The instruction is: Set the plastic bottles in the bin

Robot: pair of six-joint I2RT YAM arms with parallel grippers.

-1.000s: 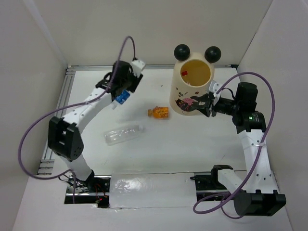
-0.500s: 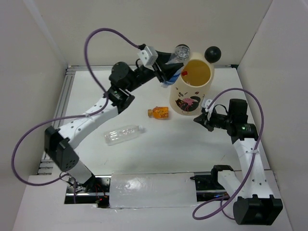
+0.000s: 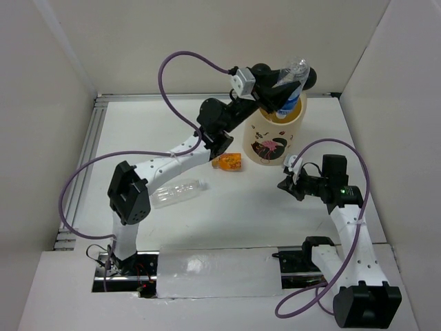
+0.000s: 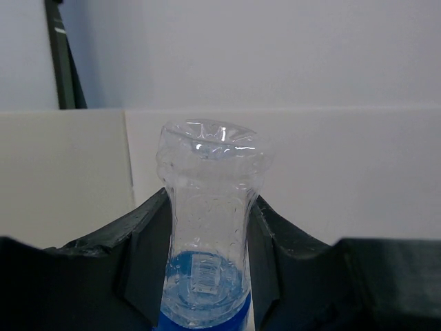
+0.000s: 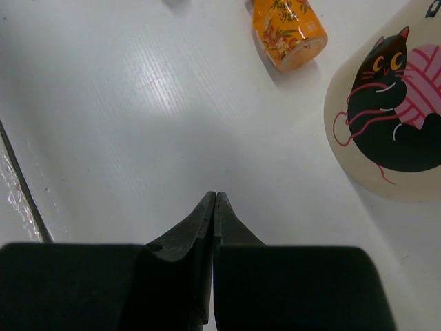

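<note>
My left gripper is shut on a clear plastic bottle with a blue label and holds it over the mouth of the cream bin, base end up. In the left wrist view the bottle stands between the fingers. A small orange-filled bottle lies on the table left of the bin and shows in the right wrist view. A clear bottle lies on its side further left. My right gripper is shut and empty, low beside the bin's front.
The bin has two black ball ears on its rim and a cat picture on its front. White walls close in the table on three sides. A metal rail runs along the left edge.
My left arm has swung right and carried the blue-label bottle from the table's back left to above the bin. My right gripper has drawn back from the bin and lowered.
</note>
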